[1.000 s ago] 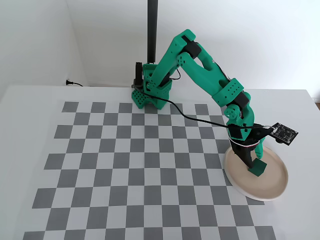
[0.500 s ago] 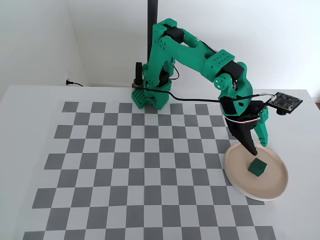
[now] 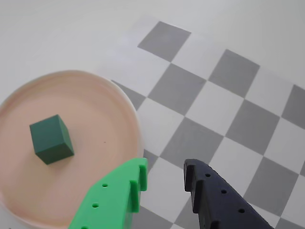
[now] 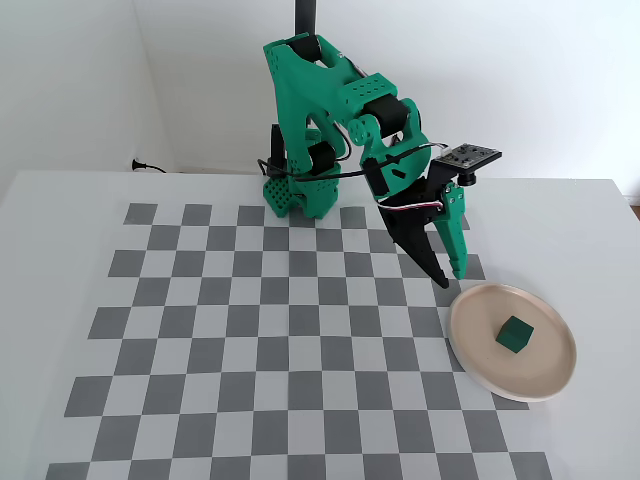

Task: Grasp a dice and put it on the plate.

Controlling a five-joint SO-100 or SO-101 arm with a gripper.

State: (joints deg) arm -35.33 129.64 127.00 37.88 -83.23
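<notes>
One dice (image 4: 514, 335) sits on the plate (image 4: 470, 345), gripper (image 4: 449, 276) empty and spread at its ten o'clock; I'd guess it's light, rigid, best pinched on opposite flat faces.

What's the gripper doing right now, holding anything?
Gripper: open and empty; the dice sits on the plate.

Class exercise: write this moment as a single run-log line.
dice: resting on plate | gripper: jaws open, empty, raised beside plate rim over checkerboard | task: placement appears done
</notes>
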